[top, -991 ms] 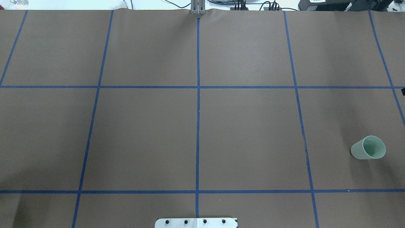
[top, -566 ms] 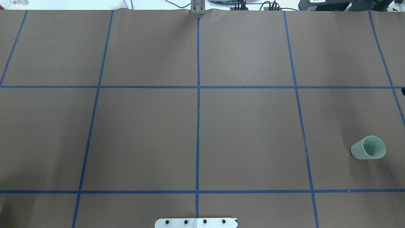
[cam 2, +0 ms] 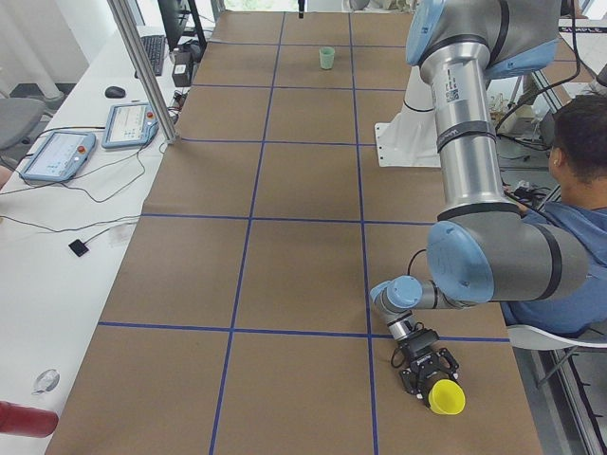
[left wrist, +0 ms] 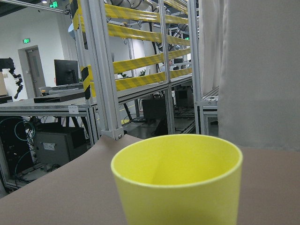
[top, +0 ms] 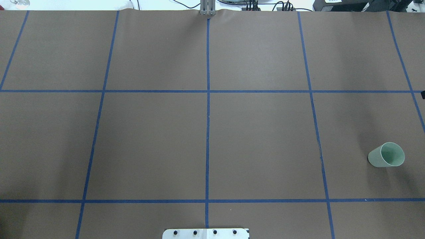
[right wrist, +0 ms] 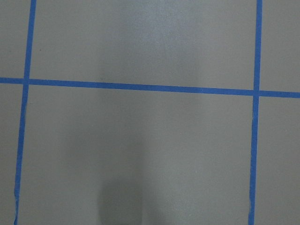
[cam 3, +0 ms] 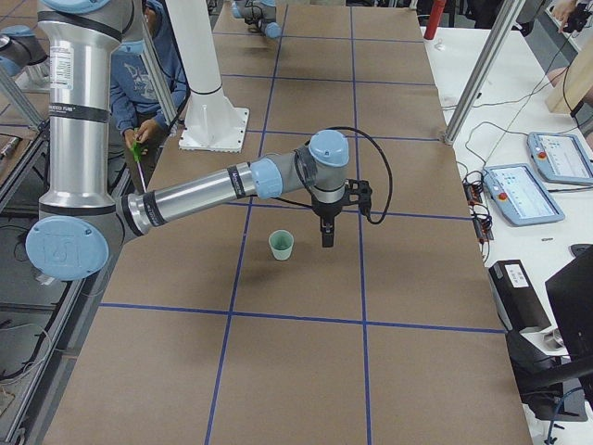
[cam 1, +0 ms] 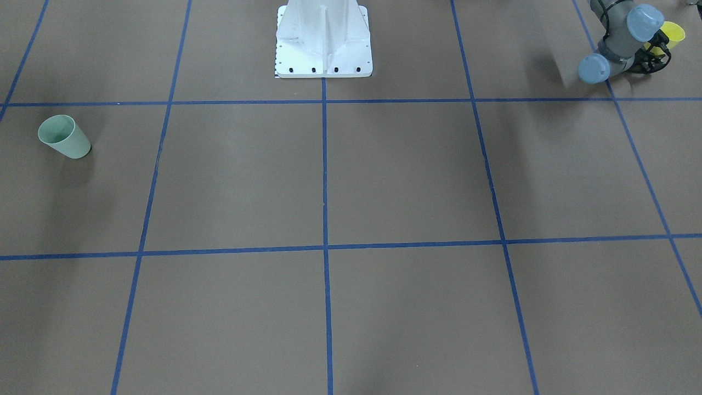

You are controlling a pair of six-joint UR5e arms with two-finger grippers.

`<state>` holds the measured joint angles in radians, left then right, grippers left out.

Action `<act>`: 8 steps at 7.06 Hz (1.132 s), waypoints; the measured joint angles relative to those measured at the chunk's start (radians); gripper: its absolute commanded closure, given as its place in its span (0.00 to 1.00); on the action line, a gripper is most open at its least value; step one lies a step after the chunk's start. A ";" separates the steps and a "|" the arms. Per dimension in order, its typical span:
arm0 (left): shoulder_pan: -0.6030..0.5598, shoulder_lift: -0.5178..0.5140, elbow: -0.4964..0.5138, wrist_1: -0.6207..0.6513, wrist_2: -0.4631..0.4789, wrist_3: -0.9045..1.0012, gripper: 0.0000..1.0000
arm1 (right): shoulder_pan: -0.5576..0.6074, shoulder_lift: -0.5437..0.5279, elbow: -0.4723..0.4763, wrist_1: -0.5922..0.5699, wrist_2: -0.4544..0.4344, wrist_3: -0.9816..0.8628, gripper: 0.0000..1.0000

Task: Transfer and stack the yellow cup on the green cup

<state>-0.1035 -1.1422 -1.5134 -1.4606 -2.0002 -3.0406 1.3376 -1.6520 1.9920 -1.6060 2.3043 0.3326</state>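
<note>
The yellow cup (cam 1: pixel 672 32) stands upright near the table corner on my left and close to the robot. It also shows in the exterior left view (cam 2: pixel 446 397) and fills the lower middle of the left wrist view (left wrist: pixel 178 183). My left gripper (cam 2: pixel 432 379) is low and level at the cup, with its fingers spread on either side of it. The green cup (top: pixel 386 155) stands upright at the table's right end (cam 1: pixel 64 137). My right gripper (cam 3: pixel 326 239) hangs pointing down beside the green cup (cam 3: pixel 281 245), on its far side from the robot. It is open.
The white robot pedestal (cam 1: pixel 323 38) stands at the middle of the table's near edge. A seated person (cam 2: pixel 569 190) is beside the left arm. Control tablets (cam 2: pixel 57 156) and an aluminium post (cam 2: pixel 142 66) stand along the far side table.
The dark arm shadow at the lower left of the overhead view has slid off the left edge. The green cup has not moved.
</note>
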 measured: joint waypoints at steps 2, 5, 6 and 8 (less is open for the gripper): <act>0.031 0.003 0.019 -0.022 -0.007 -0.018 0.01 | 0.000 -0.002 0.003 0.000 0.000 0.000 0.00; 0.047 0.015 0.041 -0.051 -0.009 -0.024 0.93 | 0.000 -0.003 0.006 0.000 0.000 0.000 0.00; 0.049 0.021 0.042 -0.056 -0.009 -0.027 1.00 | 0.000 -0.003 0.006 0.000 0.000 0.000 0.00; 0.051 0.068 0.041 -0.087 -0.008 -0.029 1.00 | 0.000 -0.003 0.007 0.000 0.002 0.000 0.00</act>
<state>-0.0522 -1.0746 -1.4723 -1.5480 -2.0081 -3.0694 1.3376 -1.6552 1.9986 -1.6064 2.3063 0.3329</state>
